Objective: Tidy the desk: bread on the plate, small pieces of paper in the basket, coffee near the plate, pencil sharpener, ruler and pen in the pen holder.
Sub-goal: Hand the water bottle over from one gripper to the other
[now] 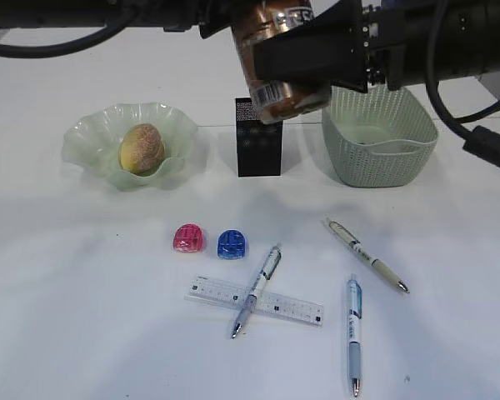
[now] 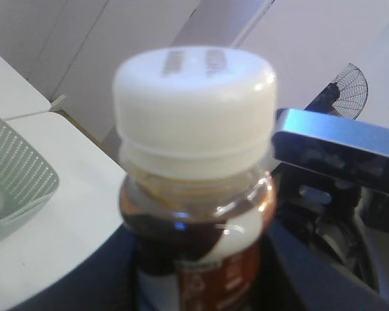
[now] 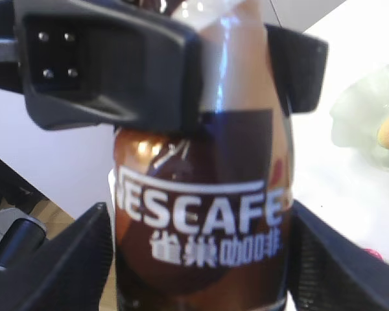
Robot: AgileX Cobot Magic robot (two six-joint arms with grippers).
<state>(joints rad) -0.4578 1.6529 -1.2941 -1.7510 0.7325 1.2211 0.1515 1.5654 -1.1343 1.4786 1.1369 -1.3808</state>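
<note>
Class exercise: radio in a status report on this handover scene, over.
Left gripper clamped on coffee bottle, held high. Right gripper open around its lower body. Bread on plate. Nothing blocking.

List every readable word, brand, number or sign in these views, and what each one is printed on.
"NESCAFE": white brand lettering on the coffee bottle, right wrist view.
Chinese characters beneath it on the same label: visible, too blurred to transcribe reliably.
Barcode near the bottle's base in the exterior view: digits unreadable.
Grey marks on the bottle cap: blurred.
Ruler graduations: too small.
Print on the three pens: too small.
Pen holder: dotted pattern only.
</note>
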